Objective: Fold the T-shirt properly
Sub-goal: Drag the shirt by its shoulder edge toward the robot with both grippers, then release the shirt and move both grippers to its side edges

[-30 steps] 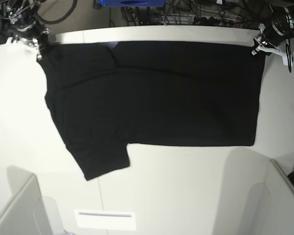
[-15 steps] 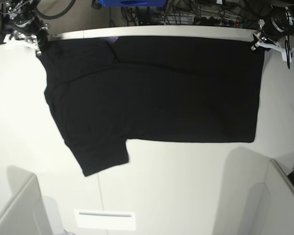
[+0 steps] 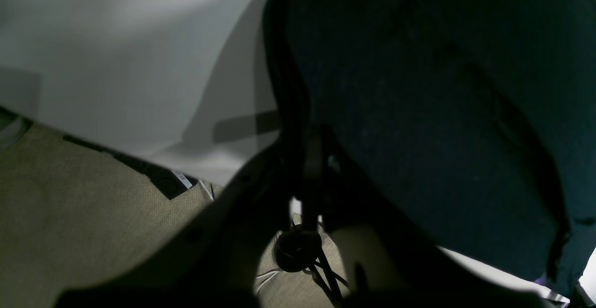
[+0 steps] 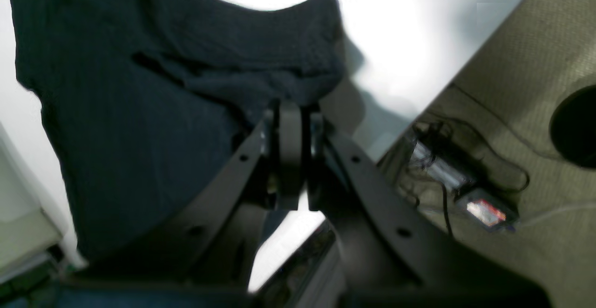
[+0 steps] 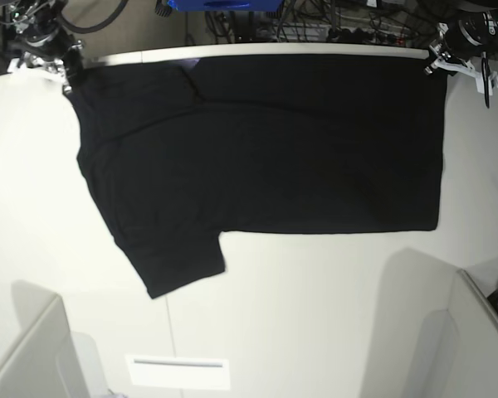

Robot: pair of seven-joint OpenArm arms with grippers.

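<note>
The black T-shirt point(image 5: 266, 141) lies spread across the far half of the white table point(image 5: 315, 315), plain side up, one sleeve pointing toward the near left. At the far right corner my left gripper point(image 5: 436, 61) is shut on the T-shirt's edge; in the left wrist view the cloth point(image 3: 442, 112) hangs from the closed fingers point(image 3: 309, 159). At the far left corner my right gripper point(image 5: 69, 73) is shut on the cloth too; the right wrist view shows bunched fabric point(image 4: 260, 75) pinched at the fingertips point(image 4: 289, 112).
Cables and a blue box point(image 5: 224, 4) crowd the floor beyond the table's far edge. Grey panels stand at the near left point(image 5: 29, 356) and near right point(image 5: 473, 332). A white label point(image 5: 178, 371) lies on the table near the front.
Both grippers have drawn the T-shirt's far edge farther back, up to the table's far rim. The near hem and the sleeve have slid away with it.
</note>
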